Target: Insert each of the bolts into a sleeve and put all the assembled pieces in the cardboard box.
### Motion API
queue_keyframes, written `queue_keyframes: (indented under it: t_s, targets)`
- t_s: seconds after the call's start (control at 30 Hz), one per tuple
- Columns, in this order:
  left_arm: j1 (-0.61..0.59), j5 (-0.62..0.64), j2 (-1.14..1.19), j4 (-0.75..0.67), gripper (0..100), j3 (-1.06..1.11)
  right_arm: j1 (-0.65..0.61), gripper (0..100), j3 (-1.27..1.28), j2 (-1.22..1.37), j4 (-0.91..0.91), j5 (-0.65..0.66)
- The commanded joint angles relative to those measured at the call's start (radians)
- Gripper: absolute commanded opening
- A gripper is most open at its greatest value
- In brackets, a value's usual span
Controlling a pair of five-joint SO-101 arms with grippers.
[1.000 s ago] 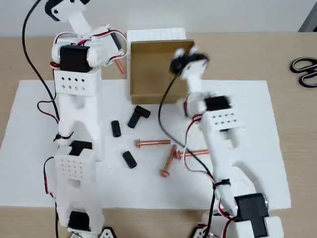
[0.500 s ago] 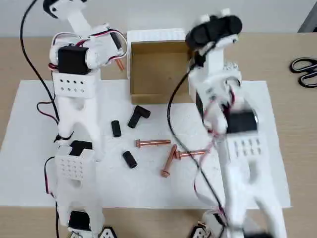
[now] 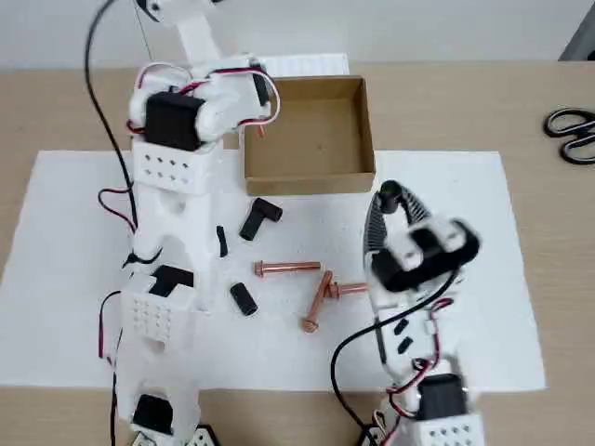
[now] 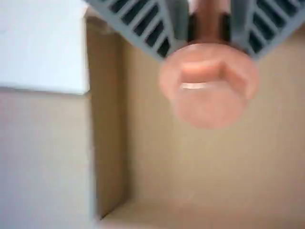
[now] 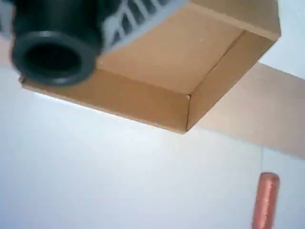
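Worryingly, my left gripper (image 4: 208, 33) is pinching a bolt (image 4: 208, 88), cardboard box (image 3: 307, 183) beneath, my right gripper (image 3: 389, 200) a sleeve (image 5: 55, 55): slipping could drop it unsleeved.

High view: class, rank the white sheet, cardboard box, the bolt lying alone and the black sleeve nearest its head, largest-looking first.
1. White sheet
2. Cardboard box
3. Lone bolt
4. Black sleeve
All rest at table level, so nearness barely affects the order.
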Motion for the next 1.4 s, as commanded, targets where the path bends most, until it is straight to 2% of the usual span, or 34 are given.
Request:
queue_keyframes:
  t_s: [0.0, 0.13, 0.33, 0.53, 0.63, 0.8, 0.93, 1.03, 1.2, 1.37]
  targets:
    - [0.04, -0.051, 0.009, 0.002, 1, 0.005, -0.097, 0.5, 0.051, -0.024, -0.027, 0.031]
    - [0.097, -0.186, 0.012, 0.002, 1, 0.005, -0.203, 0.5, 0.058, 0.074, -0.008, 0.114]
    - [0.169, -0.196, 0.012, 0.003, 1, 0.005, -0.211, 0.5, 0.058, 0.26, -0.028, 0.164]
    - [0.18, -0.224, 0.011, 0.003, 1, 0.001, -0.203, 0.4, 0.052, 0.363, -0.229, 0.164]
    - [0.178, -0.221, 0.011, 0.018, 1, -0.056, -0.156, 0.4, -0.008, 0.384, -0.298, 0.16]
    - [0.199, -0.219, 0.012, 0.017, 1, -0.194, -0.134, 0.4, -0.092, 0.475, -0.239, 0.141]
    - [0.226, -0.218, 0.012, 0.017, 1, -0.245, -0.136, 0.4, -0.092, 0.578, -0.298, 0.137]
    - [0.258, -0.15, 0.012, 0.018, 1, -0.245, -0.147, 0.4, -0.092, 0.631, -0.346, 0.137]
    - [0.245, 0.054, 0.012, 0.018, 1, -0.245, -0.148, 0.4, -0.092, 0.661, -0.371, 0.135]
    - [0.132, 0.078, 0.012, 0.018, 1, -0.245, -0.148, 0.4, -0.078, 0.665, -0.346, 0.135]
